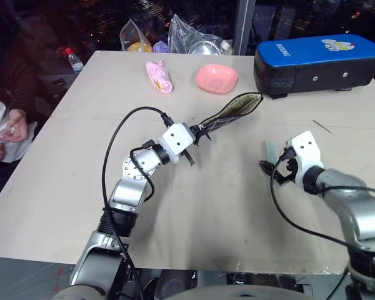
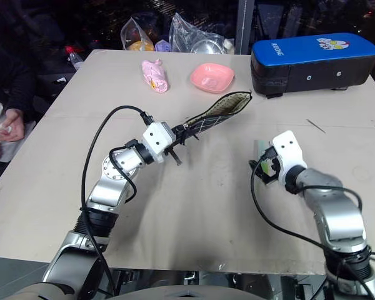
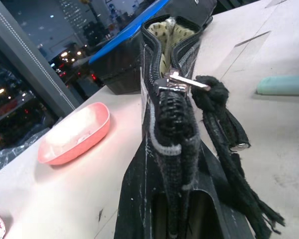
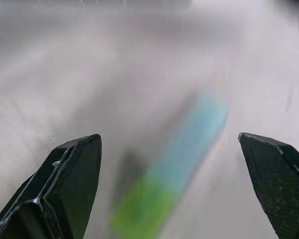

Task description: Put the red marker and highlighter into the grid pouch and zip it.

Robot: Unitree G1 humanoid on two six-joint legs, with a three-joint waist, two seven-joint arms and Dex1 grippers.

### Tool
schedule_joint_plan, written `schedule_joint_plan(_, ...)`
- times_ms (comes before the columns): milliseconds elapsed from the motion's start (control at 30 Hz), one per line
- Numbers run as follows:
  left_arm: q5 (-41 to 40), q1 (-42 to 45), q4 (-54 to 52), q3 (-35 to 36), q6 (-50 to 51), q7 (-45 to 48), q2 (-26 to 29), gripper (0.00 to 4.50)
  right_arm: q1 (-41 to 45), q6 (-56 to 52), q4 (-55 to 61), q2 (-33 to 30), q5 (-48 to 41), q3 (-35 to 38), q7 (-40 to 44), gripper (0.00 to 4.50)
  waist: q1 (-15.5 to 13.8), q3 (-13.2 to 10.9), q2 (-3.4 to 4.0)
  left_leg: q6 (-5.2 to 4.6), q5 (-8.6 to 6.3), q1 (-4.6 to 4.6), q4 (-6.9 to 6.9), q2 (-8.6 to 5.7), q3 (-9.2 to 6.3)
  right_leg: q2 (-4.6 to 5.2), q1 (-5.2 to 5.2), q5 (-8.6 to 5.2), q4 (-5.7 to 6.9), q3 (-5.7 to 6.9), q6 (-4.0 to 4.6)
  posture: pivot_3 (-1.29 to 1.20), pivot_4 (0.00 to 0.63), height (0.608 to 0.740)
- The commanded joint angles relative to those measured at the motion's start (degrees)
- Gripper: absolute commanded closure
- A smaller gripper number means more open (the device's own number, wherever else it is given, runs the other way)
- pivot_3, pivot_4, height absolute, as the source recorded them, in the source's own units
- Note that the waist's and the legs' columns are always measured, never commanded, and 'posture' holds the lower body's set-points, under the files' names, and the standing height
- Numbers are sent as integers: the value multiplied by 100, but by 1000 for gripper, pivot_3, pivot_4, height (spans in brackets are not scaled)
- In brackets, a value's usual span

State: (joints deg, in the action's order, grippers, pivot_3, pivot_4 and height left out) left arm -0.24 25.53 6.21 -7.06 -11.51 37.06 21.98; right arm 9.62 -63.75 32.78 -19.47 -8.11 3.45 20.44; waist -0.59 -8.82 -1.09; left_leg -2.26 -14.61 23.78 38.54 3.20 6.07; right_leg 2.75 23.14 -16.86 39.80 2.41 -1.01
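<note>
- Pouch: grid pouch (image 1: 228,114) unzipped, clamped in left gripper (image 1: 192,134).
- Highlighter (image 4: 169,172) lies on table at 3 o'clock, between wide-spread right gripper (image 4: 169,186) fingers.
- Zipping remains.

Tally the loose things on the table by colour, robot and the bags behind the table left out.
Pink: 2, the bowl and the small wrapped packet.
Black with white grid: 1, the grid pouch, held up by the left gripper.
Blue-topped black: 1, the case.
Green: 1, the highlighter, between the open right gripper fingers.
Total: 5.

table (image 1: 194,206): pale beige top | surroundings: dark | window (image 3: 50,55): city lights beyond
</note>
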Motion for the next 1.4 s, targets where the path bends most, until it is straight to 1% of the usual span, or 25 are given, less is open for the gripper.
schedule_joint_plan(33, -115, 63, -249, 76, -6, -12, 13, 4500, -90, -370, 282, 351, 39, 54, -509, 48, 3, 0, 0, 0, 0, -1, 0, 0, -1, -7, 0, 0, 1, 1, 0, 0, 150, 740)
schedule_joint_plan(100, -115, 72, -231, 84, -10, 3, 32, 4500, -165, -478, 249, 483, 24, -21, -624, 48, 4, 2, -3, 0, 0, -2, -1, 0, -1, -15, -1, 0, 0, 1, 0, 0, 150, 740)
schedule_joint_plan(200, -106, 114, -198, 94, 1, 10, 49, 4500, -186, -433, 216, 304, 94, -144, -673, 866, 4, 3, -4, 0, 0, -2, 0, 0, -2, -23, -1, -1, 0, 1, -1, 0, 150, 740)
schedule_joint_plan(233, -99, 116, -198, 83, 5, 16, 50, 4500, -141, -359, 205, 139, 135, -146, -643, 1263, 5, 3, -4, 0, 0, -2, 0, 0, -2, -24, -1, -1, -1, 1, -1, 0, 150, 740)
schedule_joint_plan(300, -95, 102, -204, 62, 0, 37, 53, 4500, -21, -288, 181, -155, 116, -62, -541, 2242, -17, 3, -4, -1, -1, -2, 0, -2, -4, -23, -2, -1, -2, 2, -1, 0, 150, 740)
schedule_joint_plan(333, -94, 89, -209, 53, 3, 40, 47, 4500, -7, -270, 167, -380, 68, -9, -412, 2539, -26, 2, -4, -1, -1, -1, 0, -4, -4, -22, -2, -1, -2, 2, -1, 0, 150, 740)
schedule_joint_plan(400, -90, 70, -215, 43, 7, 36, 33, 4500, -58, -145, 93, -890, -10, 85, -127, 3510, -28, 2, -4, -5, -3, 3, 1, -11, -4, -17, -2, -1, -5, 4, -1, 0, 150, 740)
schedule_joint_plan(433, -96, 62, -215, 33, 18, 43, 25, 4500, -96, -3, 26, -1244, -47, 184, 95, 3712, -22, 2, -4, -7, -4, 4, 1, -11, -4, -15, -3, -1, -7, 4, -1, 0, 150, 740)
schedule_joint_plan(500, -106, 49, -215, 2, 31, 64, 4, 4500, -111, 418, -128, -1939, -115, 450, 583, 3705, -11, 2, -4, -7, -4, 3, -1, -11, -3, -16, -2, -1, -9, 1, -2, 0, 150, 740)
schedule_joint_plan(600, -110, 46, -211, -46, 44, 98, -36, 4500, -75, 1522, -376, -3205, -88, 696, 1553, 3705, -6, -10, 15, -7, -4, 3, -3, -10, -2, -21, -1, -1, -10, -1, -2, 0, 150, 740)
schedule_joint_plan(633, -105, 46, -212, -52, 47, 104, -42, 4500, -87, 1788, -441, -3441, -92, 720, 1731, 3705, 4, -9, 14, -7, -4, 1, -3, -9, -4, -23, -1, -1, -11, -1, -2, 0, 150, 740)
schedule_joint_plan(667, -92, 52, -200, -73, 38, 125, -43, 4500, -12, 2425, -526, -3833, -39, 738, 2104, 3705, 15, -8, 12, -7, -4, -2, -6, -6, -4, -27, -1, -1, -10, -2, -2, 0, 150, 740)
schedule_joint_plan(700, -79, 58, -186, -93, 22, 147, -41, 4500, 91, 2967, -587, -4108, -46, 745, 2448, 3705, 33, -8, 12, -7, -4, -3, -6, -1, -4, -34, -1, -1, -10, -4, -2, 0, 150, 740)
schedule_joint_plan(767, -52, 70, -159, -130, -23, 194, -34, 4500, 307, 3677, -712, -4463, -16, 681, 2849, 3705, 61, -8, 12, -6, -3, -6, -9, 1, -5, -41, -1, -1, -9, -7, -2, 0, 150, 740)
schedule_joint_plan(833, -24, 82, -126, -191, -99, 242, -41, 4500, 844, 4265, -861, -4693, 281, 265, 3031, 3705, 108, -9, 13, -4, -3, -5, -8, 5, -7, -44, -1, -1, -10, -7, -2, 0, 150, 740)
schedule_joint_plan(900, -2, 110, -85, -257, -175, 253, -67, 4500, 1499, 4782, -1098, -4692, 665, -237, 3104, 3705, 144, -9, 12, -3, -2, -6, -6, 6, -4, -41, -1, -1, -10, -10, -2, 0, 150, 740)
schedule_joint_plan(1033, 23, 161, -70, -345, -261, 258, -139, 4500, 2260, 5527, -1616, -4605, 1218, -880, 3340, 3705, 101, -9, 11, -1, -1, -4, -1, 6, 0, -36, -1, -1, -9, -10, -2, 0, 150, 740)
schedule_joint_plan(1200, 5, 168, -127, -413, -295, 268, -174, 4500, 2711, 6371, -2103, -4509, 1620, -1412, 3785, 3705, 71, -10, 11, -1, -1, -2, 1, 1, 6, -6, 0, -1, -13, -8, -2, 0, 150, 740)
schedule_joint_plan(1300, 14, 192, -102, -417, -325, 261, -173, 4500, 2945, 6767, -2408, -4360, 1834, -1590, 3874, 3705, 79, -10, 11, -1, 0, -4, 2, 3, 6, -6, 0, -1, -10, -7, -2, 0, 150, 740)
schedule_joint_plan(1400, 57, 203, -142, -527, -439, 378, -145, 4500, 3307, 7132, -2609, -3987, 2060, -1877, 3963, 3705, 103, -10, 11, 0, 0, -5, 4, 3, 7, -7, 0, -1, -6, -8, -2, 0, 150, 740)
